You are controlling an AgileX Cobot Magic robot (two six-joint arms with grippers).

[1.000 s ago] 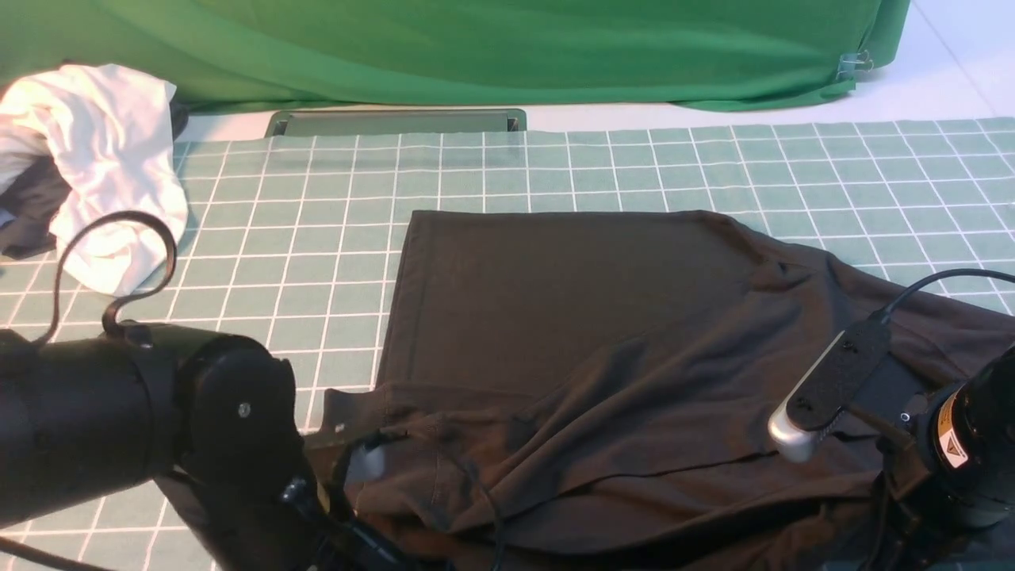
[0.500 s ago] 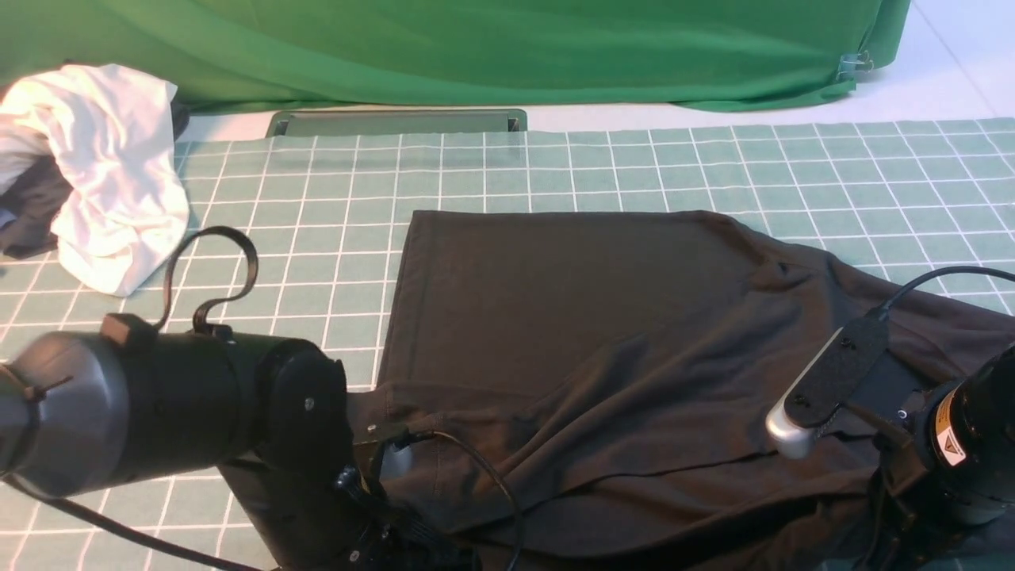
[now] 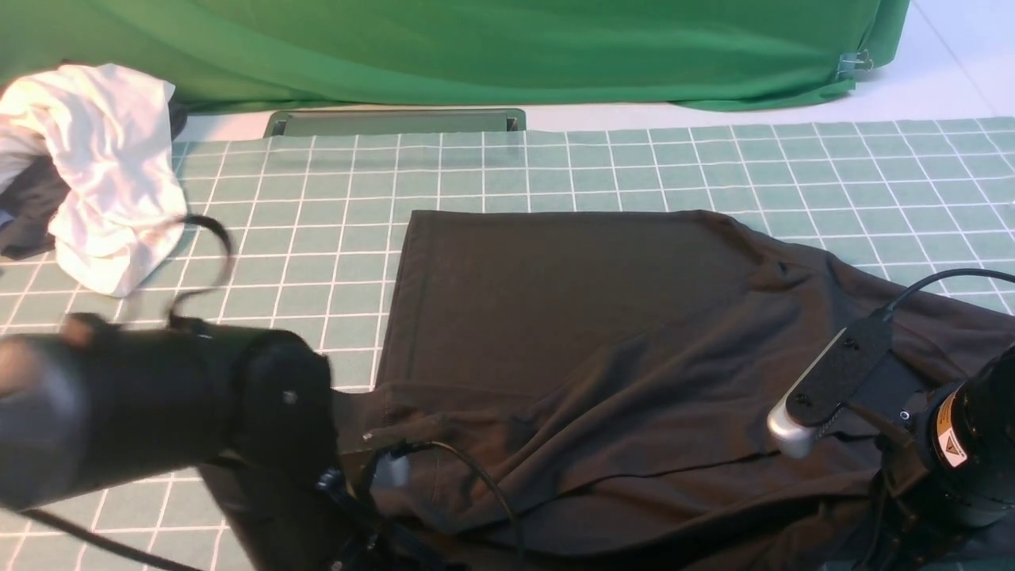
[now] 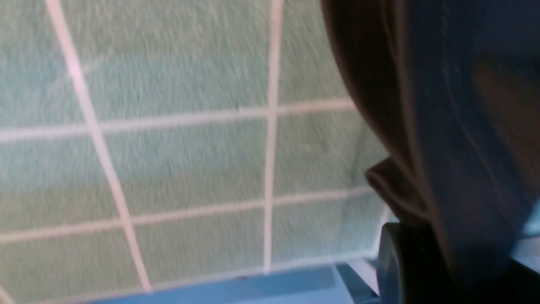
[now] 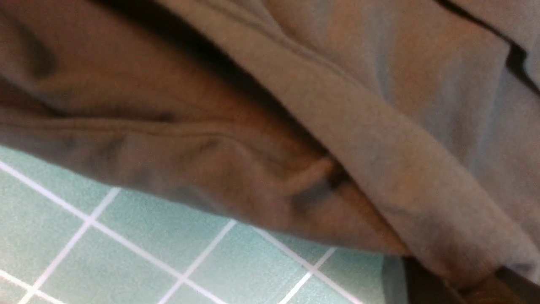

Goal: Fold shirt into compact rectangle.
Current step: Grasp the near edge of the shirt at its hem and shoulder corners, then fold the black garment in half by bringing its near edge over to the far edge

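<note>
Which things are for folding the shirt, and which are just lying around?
For the job:
black shirt, spread on the grid mat

Just lying about:
white garment
dark cloth beside it
green backdrop cloth

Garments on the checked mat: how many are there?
3: the black shirt spread centre-right, a white garment bunched far left, a dark cloth tucked beneath it. Others may be hidden.

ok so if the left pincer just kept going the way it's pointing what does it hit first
The shirt, most likely: in the left wrist view its dark cloth drapes right over the left pincer's hidden tips. Past that lies the green grid mat; depth is hard to judge.
</note>
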